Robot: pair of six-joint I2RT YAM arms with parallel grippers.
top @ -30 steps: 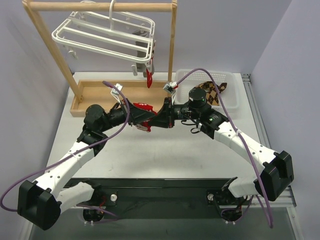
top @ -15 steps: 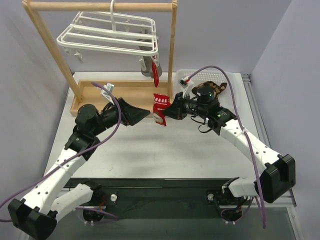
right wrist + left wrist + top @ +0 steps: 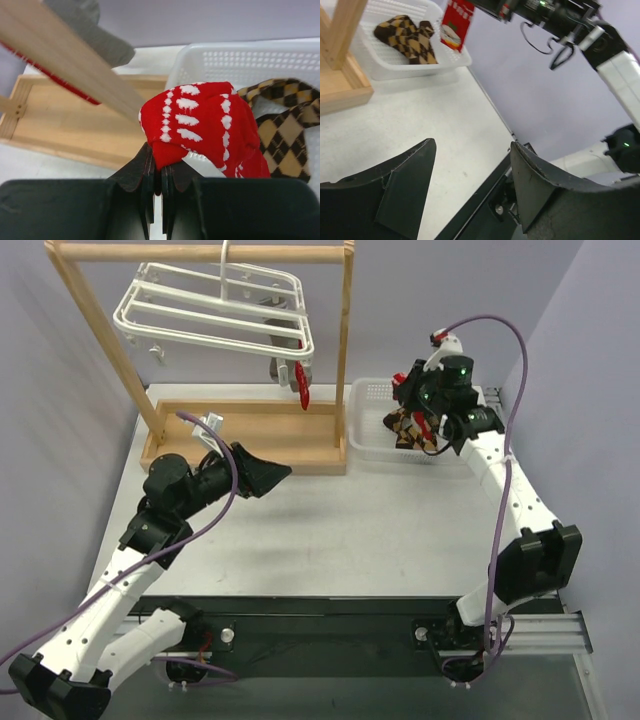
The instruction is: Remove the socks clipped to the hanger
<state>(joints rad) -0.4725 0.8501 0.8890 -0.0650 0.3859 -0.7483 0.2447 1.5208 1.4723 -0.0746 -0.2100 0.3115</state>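
Note:
The white hanger (image 3: 215,305) hangs from the wooden rack's top bar. A red sock (image 3: 300,392) and a grey sock (image 3: 284,370) stay clipped at its right end. My right gripper (image 3: 408,392) is shut on another red sock with white marks (image 3: 200,125), held above the white basket (image 3: 368,405). Two brown argyle socks (image 3: 285,125) lie in that basket. My left gripper (image 3: 278,474) is open and empty, high over the table left of centre. The left wrist view shows the held red sock (image 3: 456,22) dangling over the basket (image 3: 395,70).
The wooden rack's right post (image 3: 346,340) stands between the hanger's socks and the basket. Its wooden base tray (image 3: 250,425) lies beneath the hanger. The table's right edge runs just beyond the basket.
My left gripper opened, let go of the red sock and drew back left. My right gripper carried that sock from mid-table back and right to above the basket.

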